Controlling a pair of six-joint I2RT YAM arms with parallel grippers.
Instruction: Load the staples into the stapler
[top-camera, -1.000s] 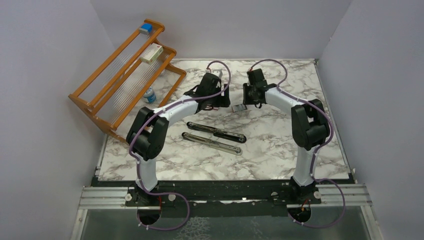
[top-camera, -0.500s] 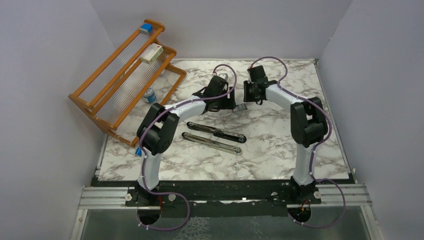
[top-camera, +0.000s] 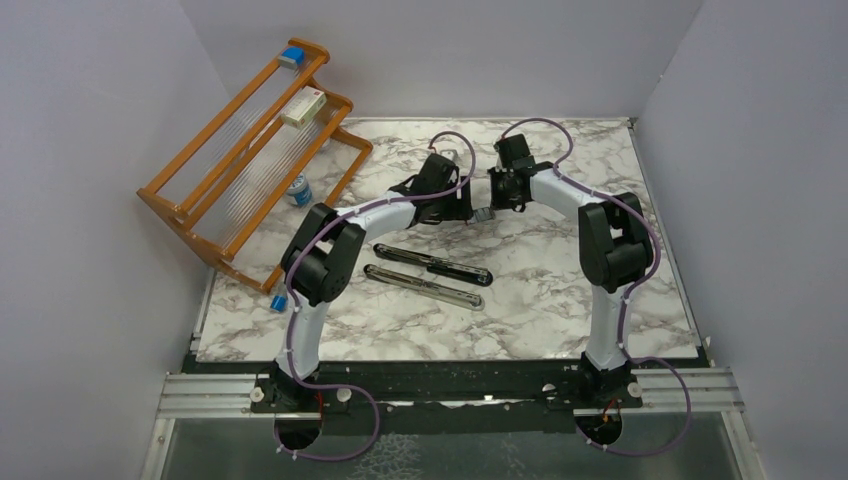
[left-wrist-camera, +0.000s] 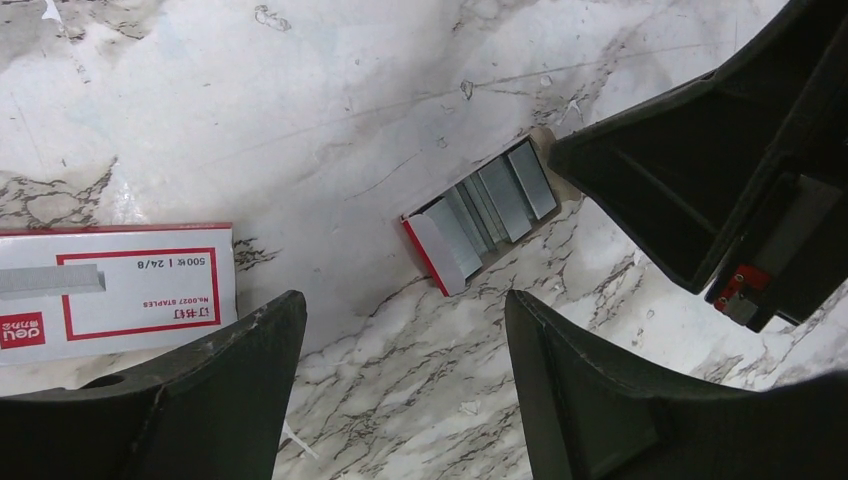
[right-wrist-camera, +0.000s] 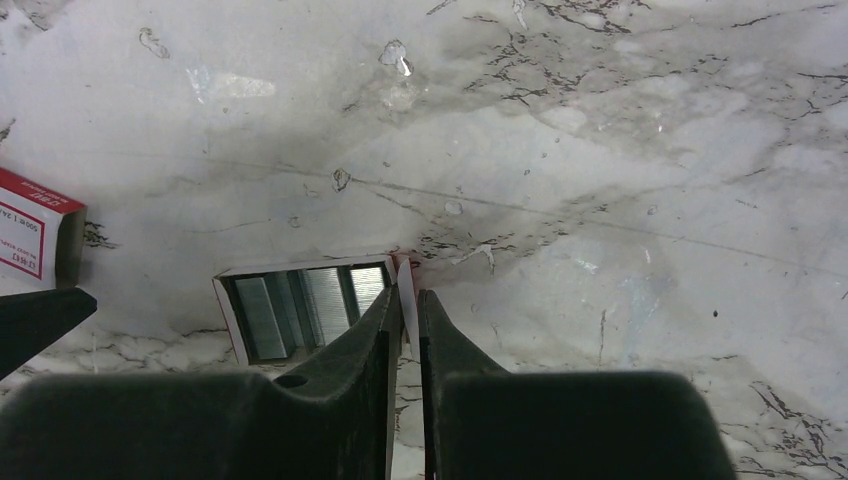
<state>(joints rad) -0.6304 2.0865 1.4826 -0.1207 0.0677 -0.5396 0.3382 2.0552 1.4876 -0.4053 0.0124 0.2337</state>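
The staples (left-wrist-camera: 495, 198) lie as silver-grey strips in a small red-and-white tray (right-wrist-camera: 232, 312) on the marble. My right gripper (right-wrist-camera: 408, 296) is shut on the tray's white end flap (right-wrist-camera: 405, 285); its black body (left-wrist-camera: 700, 170) shows at the tray's far end in the left wrist view. My left gripper (left-wrist-camera: 402, 300) hangs open just short of the tray's red end, holding nothing. From above, the tray (top-camera: 482, 214) sits between both grippers. The black stapler (top-camera: 430, 264) lies nearer the arms, with a slim bar with a silver rail (top-camera: 425, 288) beside it.
A larger white-and-red staple box (left-wrist-camera: 115, 290) lies left of the tray. A wooden rack (top-camera: 190, 215) stands at the back left with a small box and a blue item on it, and a bottle (top-camera: 298, 190) under it. A small blue piece (top-camera: 277, 303) lies at the table's left edge.
My left arm has swung right, bringing its open gripper up to the tray. My right gripper has closed on the tray's end flap.
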